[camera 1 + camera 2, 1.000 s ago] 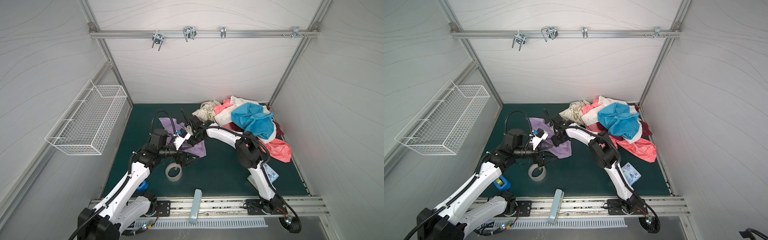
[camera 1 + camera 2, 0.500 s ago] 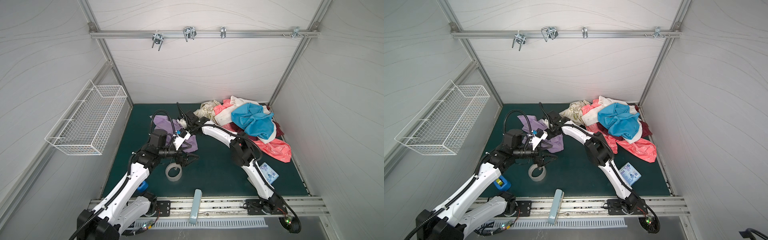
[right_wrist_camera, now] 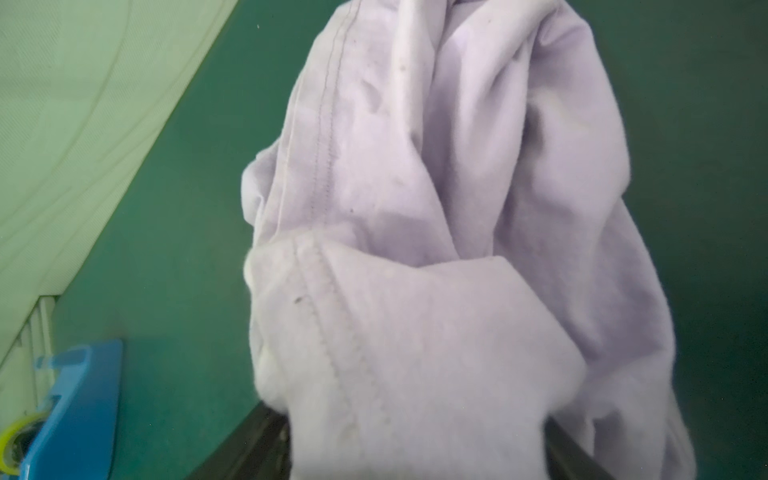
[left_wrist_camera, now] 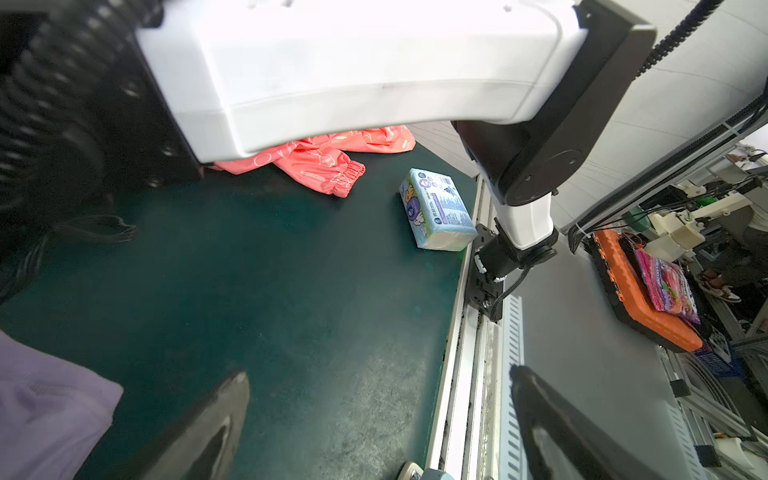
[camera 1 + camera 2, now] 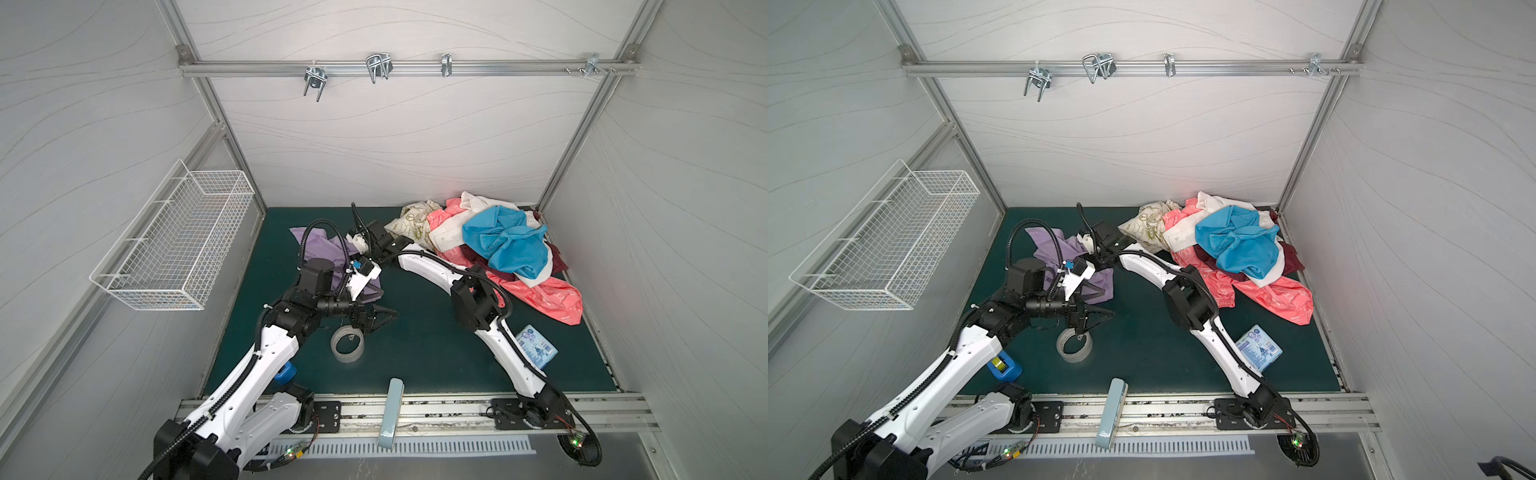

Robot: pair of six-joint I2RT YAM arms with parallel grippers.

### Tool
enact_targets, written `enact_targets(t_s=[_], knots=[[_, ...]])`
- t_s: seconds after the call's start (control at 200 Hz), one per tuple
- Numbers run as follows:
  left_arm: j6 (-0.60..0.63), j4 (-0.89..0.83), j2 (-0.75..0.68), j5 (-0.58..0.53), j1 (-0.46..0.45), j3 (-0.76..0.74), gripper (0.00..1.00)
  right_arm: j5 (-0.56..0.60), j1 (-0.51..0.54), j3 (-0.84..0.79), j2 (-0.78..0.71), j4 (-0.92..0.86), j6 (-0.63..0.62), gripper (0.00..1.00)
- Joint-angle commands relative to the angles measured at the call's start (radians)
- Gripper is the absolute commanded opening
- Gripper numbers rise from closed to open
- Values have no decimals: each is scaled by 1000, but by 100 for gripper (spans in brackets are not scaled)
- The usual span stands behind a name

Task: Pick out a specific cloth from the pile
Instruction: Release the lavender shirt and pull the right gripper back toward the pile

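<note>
I see my left gripper (image 4: 378, 374) hanging empty over the green mat (image 5: 415, 345), its fingers (image 4: 216, 415) spread wide. The right gripper (image 3: 409, 444) has the pale purple cloth (image 5: 320, 247) bunched between its fingers (image 3: 245, 453); I cannot tell whether they clamp it. The cloth lies on the mat just left of the pile (image 5: 503, 245).

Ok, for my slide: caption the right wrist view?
Lavender cloth bunched between the right hand's jaws over the green mat.

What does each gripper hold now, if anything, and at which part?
The right gripper holds the lavender cloth by a bunched fold with a stitched hem. The left gripper is open and empty.
</note>
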Motion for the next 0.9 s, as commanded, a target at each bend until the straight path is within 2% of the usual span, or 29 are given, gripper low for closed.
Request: enact_targets(t_s=[0.0, 0.245, 0.315, 0.495, 0.615, 0.896], knots=[[16, 32, -22, 8, -5, 2, 99, -68, 6, 29, 31, 68, 39, 75], [11, 41, -31, 10, -5, -2, 99, -140, 2, 28, 47, 119, 74, 78], [10, 47, -34, 10, -5, -3, 99, -124, 2, 17, 28, 101, 64, 87], [10, 48, -39, 11, -7, -5, 99, -80, -8, -161, -123, 154, 20, 99], [8, 51, -43, 9, -7, -7, 99, -96, -37, -241, -216, 144, 22, 99], [5, 62, -46, 12, -8, -8, 99, 15, -87, -391, -420, 6, -12, 99]])
